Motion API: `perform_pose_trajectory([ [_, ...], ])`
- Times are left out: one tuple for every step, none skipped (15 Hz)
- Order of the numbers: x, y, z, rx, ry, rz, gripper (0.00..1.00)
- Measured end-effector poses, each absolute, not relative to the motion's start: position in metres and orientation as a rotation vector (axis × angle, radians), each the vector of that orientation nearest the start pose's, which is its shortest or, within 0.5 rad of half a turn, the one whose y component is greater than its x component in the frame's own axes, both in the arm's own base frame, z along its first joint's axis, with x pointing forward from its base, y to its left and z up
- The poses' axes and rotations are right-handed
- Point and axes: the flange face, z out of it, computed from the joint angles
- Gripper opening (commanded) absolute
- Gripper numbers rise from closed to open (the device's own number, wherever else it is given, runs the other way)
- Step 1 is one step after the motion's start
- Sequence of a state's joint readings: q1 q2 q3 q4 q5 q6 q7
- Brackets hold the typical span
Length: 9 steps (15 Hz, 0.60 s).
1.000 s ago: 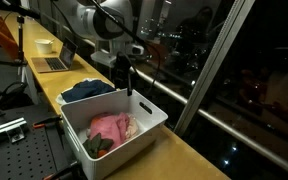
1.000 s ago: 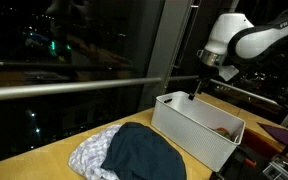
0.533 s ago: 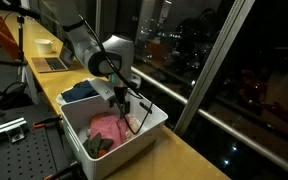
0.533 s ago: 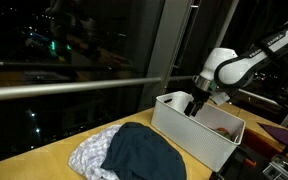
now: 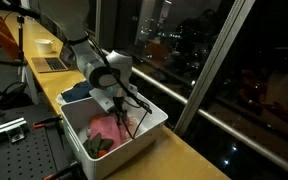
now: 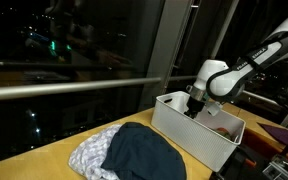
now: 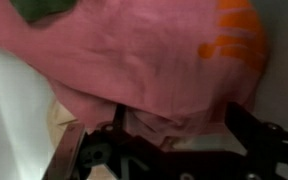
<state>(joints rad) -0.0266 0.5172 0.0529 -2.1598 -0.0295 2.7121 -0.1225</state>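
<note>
Yellow desk, read from the left in an exterior view: a pale cup and an open laptop at the far end, then a dark blue cloth heaped just beside a white bin, with a dark window closing the scene at the right. My arm bends down into the bin, and my claw hangs inside it, directly over a pink garment that lies crumpled on the bin's floor; a green cloth sits in the corner nearest the camera.

From the opposite side, in an exterior view, a grey patterned cloth peeks from under the blue heap at the left, and the bin stands to its right with my claw lowered past its rim.

At the wrist, the pink garment fills the frame, an orange print at its upper right. My fingers stand spread wide and released, gripping nothing, with the pink folds just ahead of them; I cannot tell whether they touch.
</note>
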Motion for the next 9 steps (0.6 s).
perform_pose_trajectory([
  [0.567,0.014,0.156,-3.12,-0.266,-0.058,1.0],
  [0.568,0.013,0.154,-3.121,-0.268,-0.055,1.0],
  [0.568,0.013,0.151,-3.121,-0.272,-0.051,1.0],
  [0.569,0.013,0.147,-3.12,-0.275,-0.044,1.0],
  [0.569,0.013,0.141,-3.119,-0.281,-0.031,1.0],
  [0.57,0.014,0.133,-3.119,-0.287,-0.017,1.0],
  [0.57,0.015,0.125,-3.118,-0.295,-0.001,0.95],
  [0.57,0.016,0.117,-3.12,-0.31,0.014,0.74],
  [0.57,0.015,0.11,-3.123,-0.322,0.027,0.71],
])
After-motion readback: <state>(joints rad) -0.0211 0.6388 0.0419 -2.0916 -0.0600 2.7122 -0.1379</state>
